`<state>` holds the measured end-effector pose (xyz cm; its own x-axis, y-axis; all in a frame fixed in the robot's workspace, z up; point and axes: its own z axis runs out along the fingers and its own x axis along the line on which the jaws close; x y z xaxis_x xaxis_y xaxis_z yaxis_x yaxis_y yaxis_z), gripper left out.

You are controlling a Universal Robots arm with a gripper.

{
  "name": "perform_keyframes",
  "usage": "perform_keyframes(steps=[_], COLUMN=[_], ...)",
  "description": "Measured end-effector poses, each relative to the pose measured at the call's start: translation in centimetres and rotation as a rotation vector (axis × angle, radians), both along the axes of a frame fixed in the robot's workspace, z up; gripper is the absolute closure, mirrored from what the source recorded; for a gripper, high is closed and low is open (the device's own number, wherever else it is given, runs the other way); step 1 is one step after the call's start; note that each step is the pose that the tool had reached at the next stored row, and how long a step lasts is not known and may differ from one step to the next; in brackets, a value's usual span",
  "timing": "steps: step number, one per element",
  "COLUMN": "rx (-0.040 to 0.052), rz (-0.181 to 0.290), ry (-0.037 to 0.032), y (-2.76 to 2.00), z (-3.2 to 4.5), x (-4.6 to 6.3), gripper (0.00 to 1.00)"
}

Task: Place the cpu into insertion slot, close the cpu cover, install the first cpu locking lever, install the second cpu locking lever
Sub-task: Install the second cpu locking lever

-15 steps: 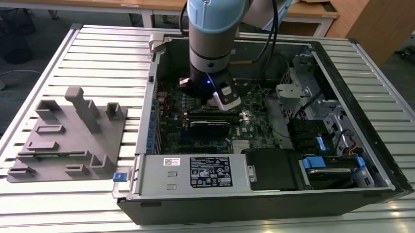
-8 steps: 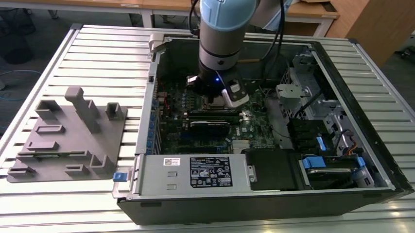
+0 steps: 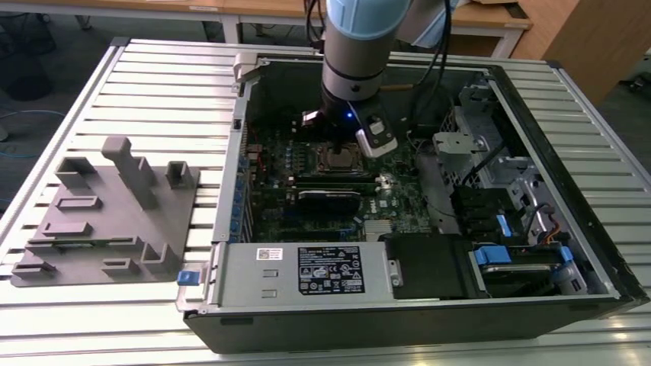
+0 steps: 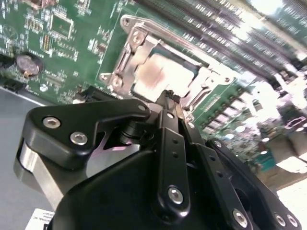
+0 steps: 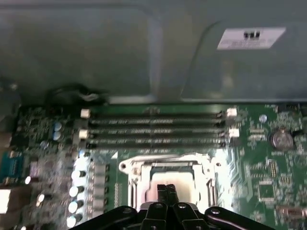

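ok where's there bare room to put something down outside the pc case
The slatted table is bare on the exterior view's left, between the grey fixture block and the far edge, and along the near edge in front of the case. Inside the case it is crowded: the claw sits over the insertion slot.

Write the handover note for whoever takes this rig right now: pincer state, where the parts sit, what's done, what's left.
Pincer: fingers together, nothing seen between them, tips right over the socket, seen in both wrist views.
Cpu: lying in the insertion slot on the motherboard, silvery top showing.
Cpu cover: frame lies down around the chip; whether it is fully seated cannot be told.
Done: chip placed, cover apparently lowered.
Left: both locking levers; their state cannot be made out here.
Grey fixture block sits on the table at the exterior view's left, outside the case.
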<state>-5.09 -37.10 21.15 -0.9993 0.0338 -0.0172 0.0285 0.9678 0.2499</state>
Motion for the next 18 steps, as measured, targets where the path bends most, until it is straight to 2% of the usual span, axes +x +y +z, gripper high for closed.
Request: perform_keyframes(steps=[4,6,9,10,11,14,15,16,18], rx=[-0.0023,-0.0062,-0.0181,-0.0262,-0.0387,-0.0927,-0.1079,-0.1110,-0.1113], rz=[-0.002,-0.002,-0.003,-0.004,-0.004,-0.007,-0.008,-0.008,-0.008], ry=[-0.0001,0.0001,0.0006,0.0011,0.0016,0.0017,0.0018,0.0017,0.0017], y=[0.90,0.97,0.97,0.97,0.97,0.96,0.97,0.96,0.96], z=[-0.05,-0.06,-0.06,-0.06,-0.06,-0.05,-0.04,-0.05,-0.05], x=[0.00,0.09,0.38,0.45,0.50,0.57,0.58,0.58,0.58], gripper=[0.89,0.89,0.89,0.89,0.89,0.89,0.89,0.89,0.89])
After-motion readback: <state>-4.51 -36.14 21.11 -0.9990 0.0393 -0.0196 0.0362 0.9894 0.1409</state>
